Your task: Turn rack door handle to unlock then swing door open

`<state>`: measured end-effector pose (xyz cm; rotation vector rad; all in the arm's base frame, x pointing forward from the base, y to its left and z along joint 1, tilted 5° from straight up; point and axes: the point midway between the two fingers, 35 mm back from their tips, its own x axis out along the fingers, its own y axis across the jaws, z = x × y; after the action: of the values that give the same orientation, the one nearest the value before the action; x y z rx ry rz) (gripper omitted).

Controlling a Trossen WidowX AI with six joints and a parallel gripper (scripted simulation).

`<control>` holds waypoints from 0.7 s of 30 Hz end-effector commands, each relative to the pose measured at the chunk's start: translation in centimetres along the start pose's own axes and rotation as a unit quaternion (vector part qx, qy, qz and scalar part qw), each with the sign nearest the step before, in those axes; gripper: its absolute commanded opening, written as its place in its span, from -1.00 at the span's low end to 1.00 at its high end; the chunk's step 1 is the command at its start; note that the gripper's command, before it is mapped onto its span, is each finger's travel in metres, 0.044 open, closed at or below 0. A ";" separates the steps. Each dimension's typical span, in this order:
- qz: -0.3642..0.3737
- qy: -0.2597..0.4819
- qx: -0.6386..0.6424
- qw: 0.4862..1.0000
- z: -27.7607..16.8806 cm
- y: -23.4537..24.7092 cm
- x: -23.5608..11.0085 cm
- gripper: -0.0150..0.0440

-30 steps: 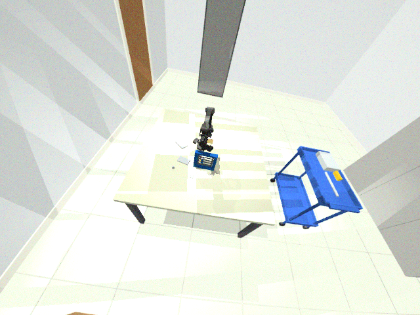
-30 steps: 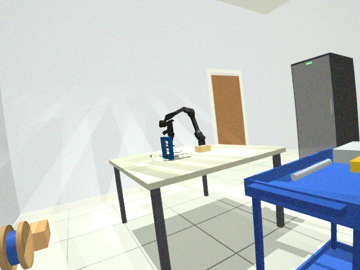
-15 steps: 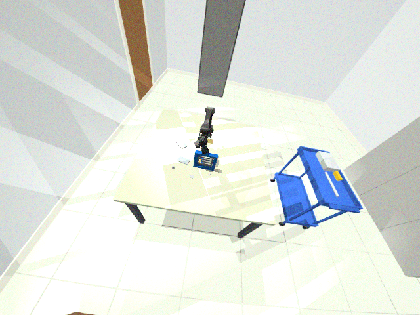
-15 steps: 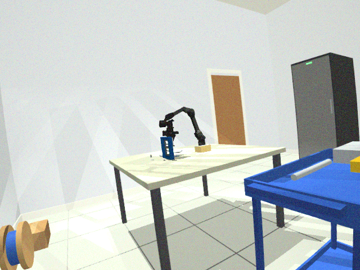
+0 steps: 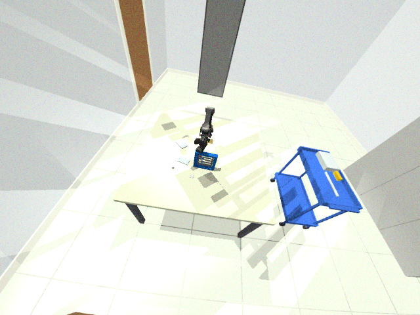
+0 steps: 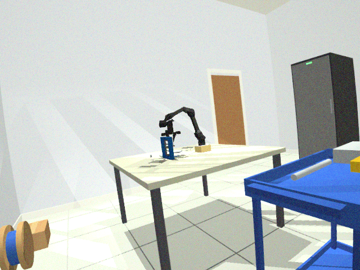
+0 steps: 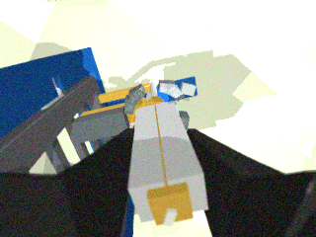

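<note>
The blue rack frame point(image 5: 195, 160) point(image 6: 162, 146) point(image 7: 49, 74) stands upright on the table point(image 5: 152, 186) point(image 6: 232, 162). The upright handle point(image 7: 163, 163) is pale grey with a thin orange line and an orange end block, seen from above in the wrist view. My gripper point(image 5: 199, 149) point(image 6: 171, 135) point(image 7: 160, 136) points down beside the frame and is shut on the handle, one black finger on each side. A dark grey bar point(image 7: 49, 109) runs diagonally at the left, and a short grey piece with orange strips reaches towards the handle. The door's exact angle is hard to tell.
A tan block point(image 5: 210, 141) point(image 6: 202, 148) is by the arm's base. Two thin pale plates point(image 5: 181, 144) point(image 5: 184, 159) lie left of the rack, with a small dark thing point(image 5: 172, 167) and a small pale thing point(image 5: 191, 176) nearby. A blue cart point(image 5: 291, 196) stands beside the table.
</note>
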<state>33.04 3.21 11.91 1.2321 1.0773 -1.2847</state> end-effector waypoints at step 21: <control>0.001 0.001 0.012 1.000 0.0 0.0 0.0 0.51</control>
<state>33.06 3.20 11.94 1.2901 1.0359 -1.3342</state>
